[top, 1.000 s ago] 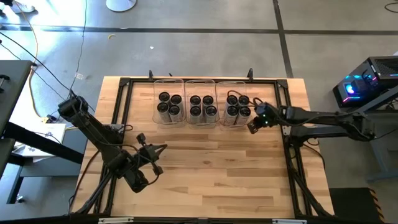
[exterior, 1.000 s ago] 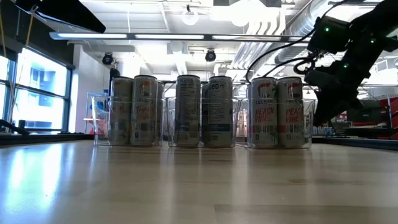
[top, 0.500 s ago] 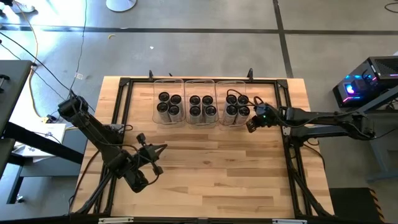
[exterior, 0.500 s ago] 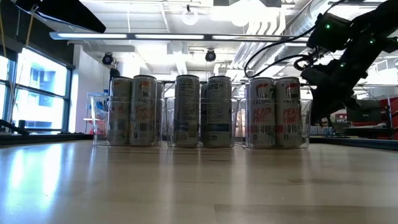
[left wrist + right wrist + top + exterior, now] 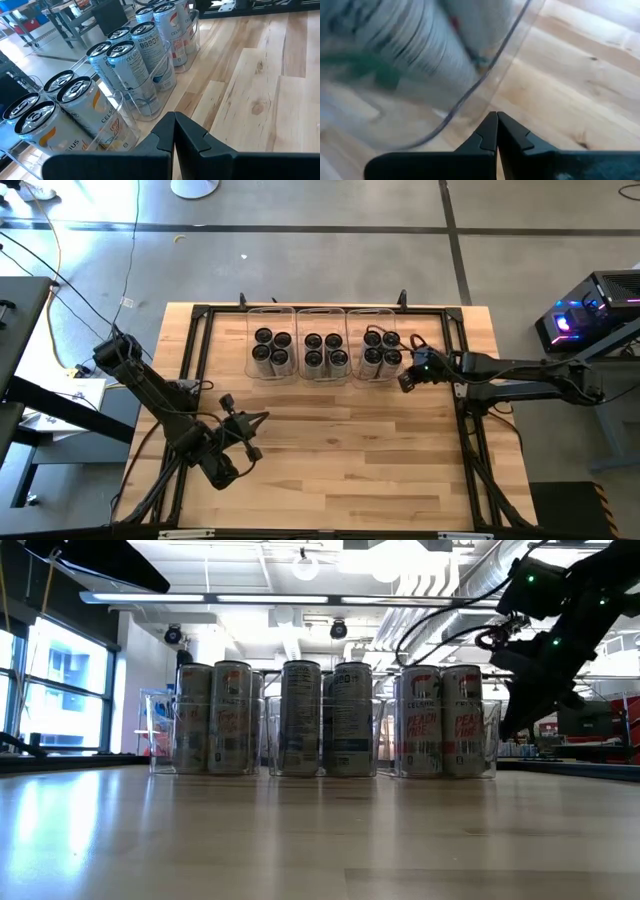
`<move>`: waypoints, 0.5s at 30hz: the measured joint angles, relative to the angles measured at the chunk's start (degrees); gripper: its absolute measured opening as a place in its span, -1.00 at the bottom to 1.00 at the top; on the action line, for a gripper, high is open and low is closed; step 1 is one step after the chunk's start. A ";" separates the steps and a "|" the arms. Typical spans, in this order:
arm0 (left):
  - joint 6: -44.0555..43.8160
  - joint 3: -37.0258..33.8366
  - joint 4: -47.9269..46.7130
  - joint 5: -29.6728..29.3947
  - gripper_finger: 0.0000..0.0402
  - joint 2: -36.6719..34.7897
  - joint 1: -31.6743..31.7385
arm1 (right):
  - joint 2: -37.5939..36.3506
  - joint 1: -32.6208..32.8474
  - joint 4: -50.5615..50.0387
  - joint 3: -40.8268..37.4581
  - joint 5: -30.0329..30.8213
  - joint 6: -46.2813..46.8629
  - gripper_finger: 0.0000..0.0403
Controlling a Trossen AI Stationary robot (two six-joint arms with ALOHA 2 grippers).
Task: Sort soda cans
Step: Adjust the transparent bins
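Left gripper [image 5: 247, 442] raised, in the lower left of the high view, over bare wooden table [image 5: 340, 450], fingers [image 5: 172, 135] pressed together, holding nothing. Well apart from the bins.

Right gripper [image 5: 405, 381] right of centre in the high view, just beside the outer corner of the right bin [image 5: 376, 328], fingers [image 5: 495, 131] together, empty. Whether touching the clear wall: cannot tell. In the low view, same gripper [image 5: 512, 715] hangs at the right edge of the can row, dark arm and cables above it.

Three clear plastic bins side by side across the upper middle of the high view: left bin [image 5: 272, 327], middle bin [image 5: 322, 326], right bin. Soda cans [image 5: 325, 352] upright inside, four per bin in a two-by-two block, dark round tops upward.

Low view: cans [image 5: 300, 718] in a row across the middle of the frame, silvery sides with printed labels; right pair [image 5: 440, 720] with red lettering.

Left wrist view: cans [image 5: 127, 65] grouped by bin in the upper left, "CELSIUS" legible on several.

Right wrist view: blurred can side [image 5: 410, 40] behind curved clear bin wall [image 5: 485, 75].
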 joint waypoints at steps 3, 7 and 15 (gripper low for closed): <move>-0.07 0.00 0.04 0.04 -1.00 0.00 0.00 | 0.07 2.63 -0.53 -0.01 -0.57 -0.02 -1.00; -0.39 0.00 0.07 0.09 -1.00 0.00 0.00 | 0.11 7.09 -0.85 -0.01 -0.61 1.61 -1.00; -0.38 0.00 0.19 0.09 -1.00 0.00 0.00 | 0.13 20.10 -0.68 -0.01 4.87 3.13 -1.00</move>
